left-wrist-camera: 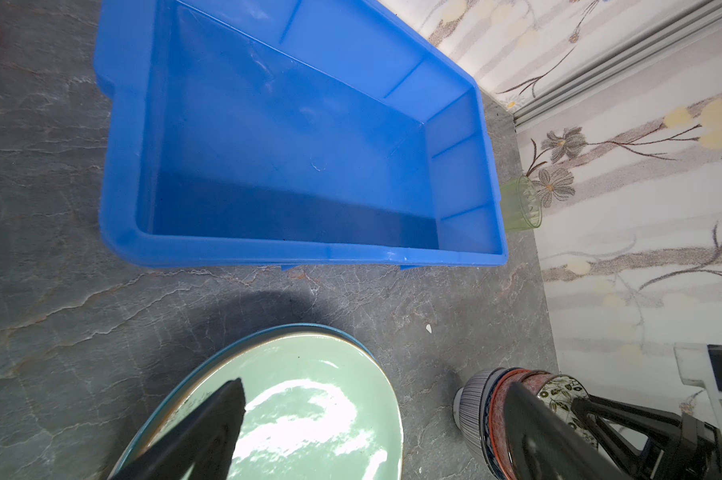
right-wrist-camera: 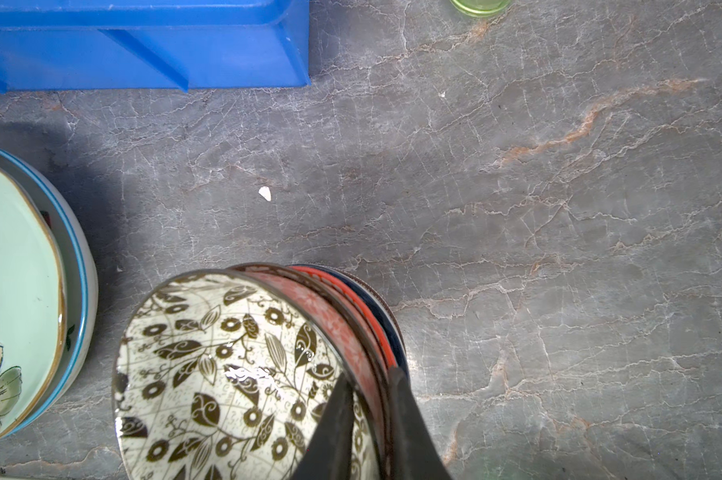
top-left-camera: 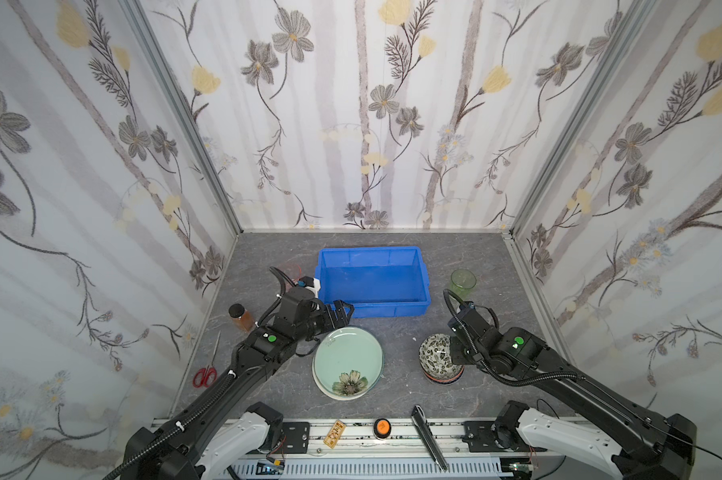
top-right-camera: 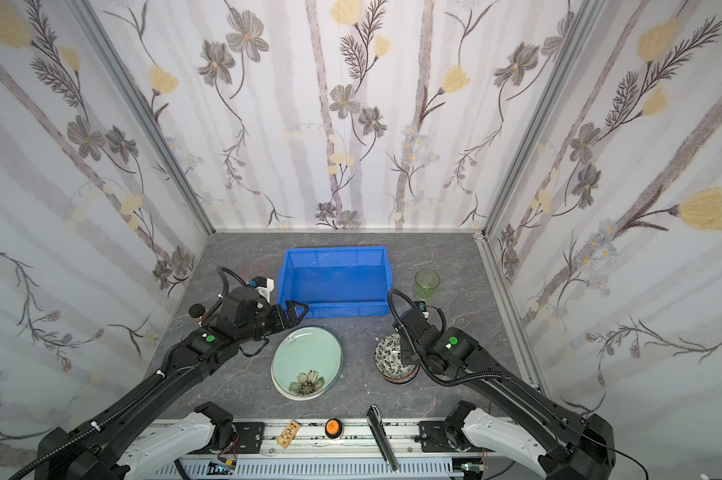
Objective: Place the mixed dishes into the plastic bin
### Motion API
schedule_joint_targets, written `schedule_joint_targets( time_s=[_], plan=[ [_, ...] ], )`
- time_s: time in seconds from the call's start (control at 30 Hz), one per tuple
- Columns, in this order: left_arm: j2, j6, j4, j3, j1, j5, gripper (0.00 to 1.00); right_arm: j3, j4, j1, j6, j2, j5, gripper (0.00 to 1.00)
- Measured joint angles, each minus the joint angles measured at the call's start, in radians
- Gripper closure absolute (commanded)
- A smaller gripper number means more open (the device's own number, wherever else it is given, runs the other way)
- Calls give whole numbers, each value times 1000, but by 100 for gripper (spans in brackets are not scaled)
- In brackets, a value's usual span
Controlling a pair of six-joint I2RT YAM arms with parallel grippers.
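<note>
Pinching rims of top bowls: right gripper (right-wrist-camera: 369, 380), 1 finger inside black-white bowl (right-wrist-camera: 226, 365), other finger outside. Bowl stack (top-left-camera: 436, 353) sits right of centre. Left gripper (top-left-camera: 344, 316) spread wide, gripping nothing, hovering over far edge of pale green plate (top-left-camera: 346, 353), top of 2 stacked plates, near centre. Blue bin (top-left-camera: 371, 250) far centre. Green tumbler (top-left-camera: 463, 282) just right of bin.

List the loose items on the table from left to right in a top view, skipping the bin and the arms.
Left to right: red-handled scissors → amber jar → pale green plate → bowl stack → green tumbler.
</note>
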Motion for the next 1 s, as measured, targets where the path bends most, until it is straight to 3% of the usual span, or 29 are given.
schedule_joint_targets(
  time_s=[1.0],
  plan=[
    [98,-13,1,27,-27,-40,0,5,-19,2,-14,-28,-14,95]
  ],
)
